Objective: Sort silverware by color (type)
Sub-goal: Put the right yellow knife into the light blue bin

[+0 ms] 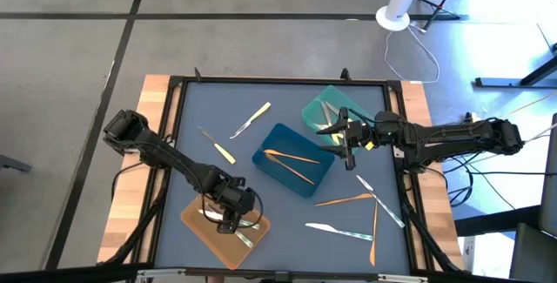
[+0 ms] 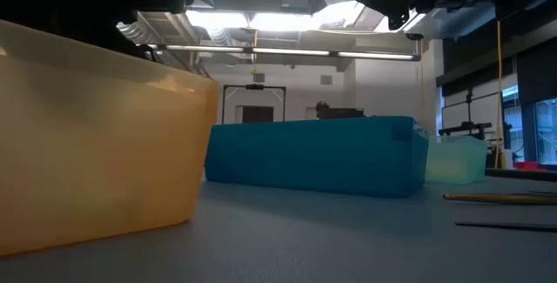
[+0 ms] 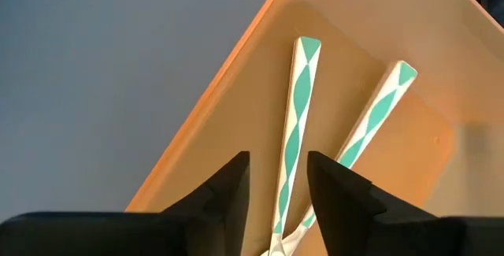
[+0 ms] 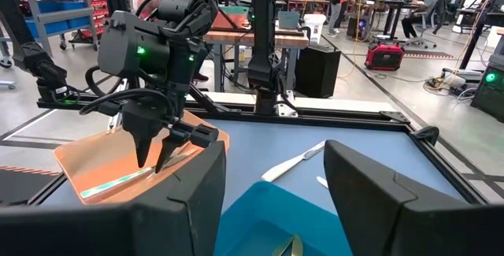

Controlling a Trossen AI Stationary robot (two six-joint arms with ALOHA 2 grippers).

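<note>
Three trays on the mat. Orange tray [image 1: 219,229] at the near-left: two white pieces with teal diamond-pattern handles [image 3: 298,122] lying in it, crossing at their lower ends. Left gripper [image 1: 228,220] sits right over that tray, fingers [image 3: 228,189] parted with a clear gap, one patterned handle visible between them, nothing clamped. Released, as far as the wrist view shows.

Blue tray [image 1: 294,158] mid-table: two orange utensils [image 1: 291,156] inside, lying roughly side by side. Teal tray [image 1: 324,111] just behind it to the right: a couple of pale pieces in it, type not readable from above. Right gripper [image 1: 346,142] hangs between the blue and teal trays, fingers half open, holding nothing.

Loose silverware on the blue-grey mat [image 1: 209,100]:
- two yellow-handled pieces [image 1: 224,153] behind the orange tray, left of the blue one
- near-right cluster: two orange utensils [image 1: 346,200], a white knife [image 1: 324,227], a second knife with a white-and-teal patterned handle

Mat is framed by a black rail on a wooden tabletop [image 1: 130,196].

Room: grey concrete floor, white fan base [image 1: 393,15] behind the table with a cable trailing. Right wrist view shows workshop benches, a red case on the floor and people seated far off.
</note>
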